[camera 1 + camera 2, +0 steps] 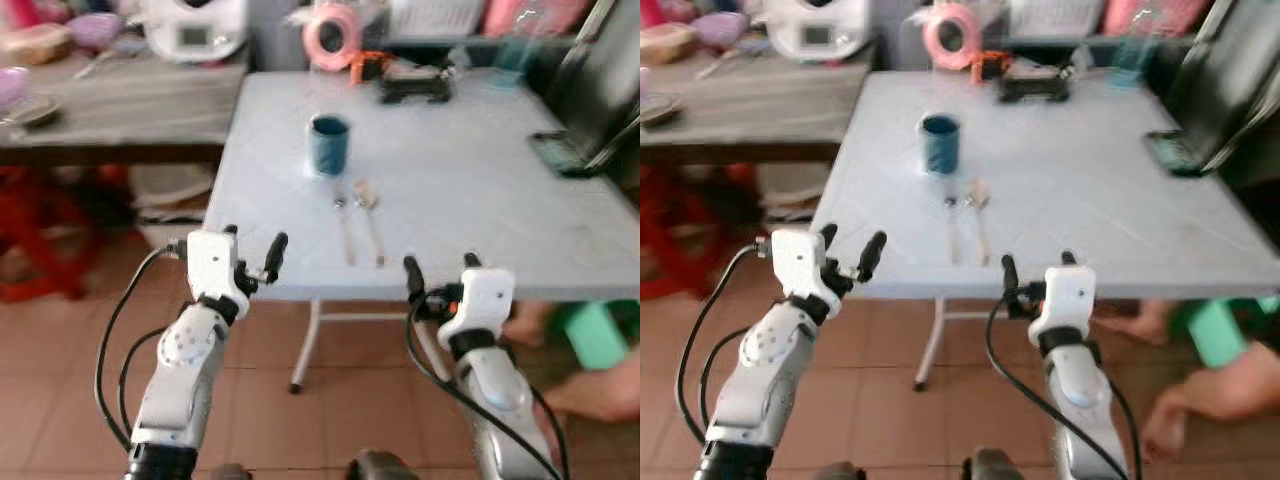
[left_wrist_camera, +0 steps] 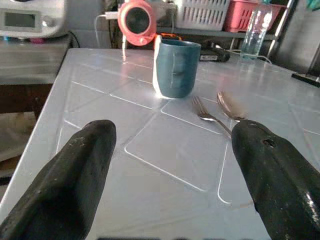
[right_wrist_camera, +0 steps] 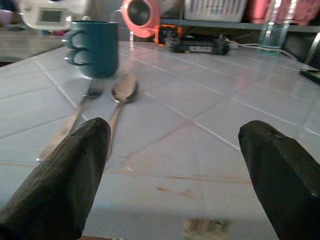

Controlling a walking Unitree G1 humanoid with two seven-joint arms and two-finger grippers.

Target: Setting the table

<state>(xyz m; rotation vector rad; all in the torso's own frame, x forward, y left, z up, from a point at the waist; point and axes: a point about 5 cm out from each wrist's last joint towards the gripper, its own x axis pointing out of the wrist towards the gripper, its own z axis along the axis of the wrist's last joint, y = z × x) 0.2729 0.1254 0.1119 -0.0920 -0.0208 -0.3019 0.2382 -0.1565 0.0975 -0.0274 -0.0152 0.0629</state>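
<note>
Head view: I see one blue mug (image 1: 329, 144) on pale table (image 1: 470, 190); one fork (image 1: 344, 228) and one spoon (image 1: 370, 220) side by side just nearer than mug.

Left gripper (image 1: 252, 250) and right gripper (image 1: 440, 268) at near table edge, fingers spread, empty.

Left wrist: glossy ceramic mug beyond fingers (image 2: 75, 175).

Right wrist: metal spoon (image 3: 122, 95) just beside mug.

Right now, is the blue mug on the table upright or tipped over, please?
Upright: the blue mug stands on its base on the table, rim upward.
</note>
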